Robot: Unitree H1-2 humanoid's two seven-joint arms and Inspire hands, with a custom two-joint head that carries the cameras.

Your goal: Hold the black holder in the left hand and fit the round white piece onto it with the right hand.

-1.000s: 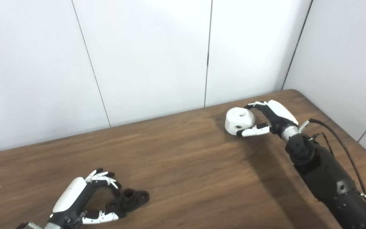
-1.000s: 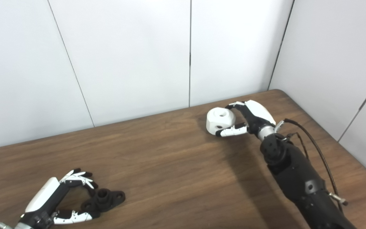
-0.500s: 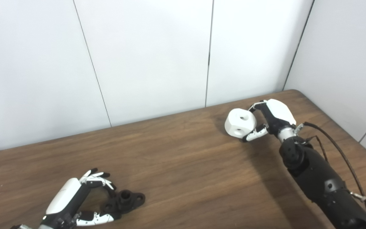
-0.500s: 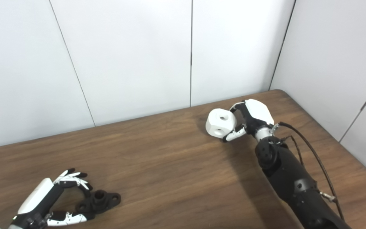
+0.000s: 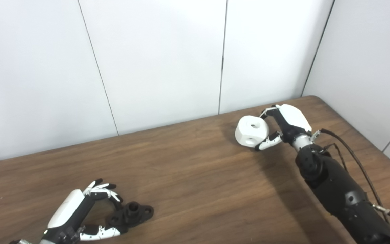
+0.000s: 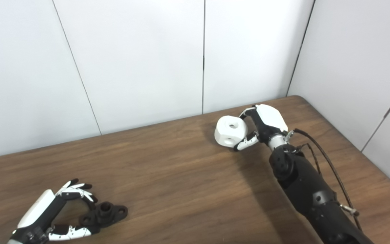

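Lifted, tilted leftward: round white piece (image 5: 251, 130) pinched by right hand (image 5: 284, 123) | left hand (image 5: 80, 217) curled around black holder (image 5: 131, 214) on table (image 5: 195, 176) | left wrist cut off

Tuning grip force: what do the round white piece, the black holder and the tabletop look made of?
Round white piece: matte plastic by its look, with faceted edges and plain round holes; possibly printed. Black holder: matte black plastic, probably; no metallic glint. Brown table: wood grain with a low sheen; veneer or laminate, hard to tell.
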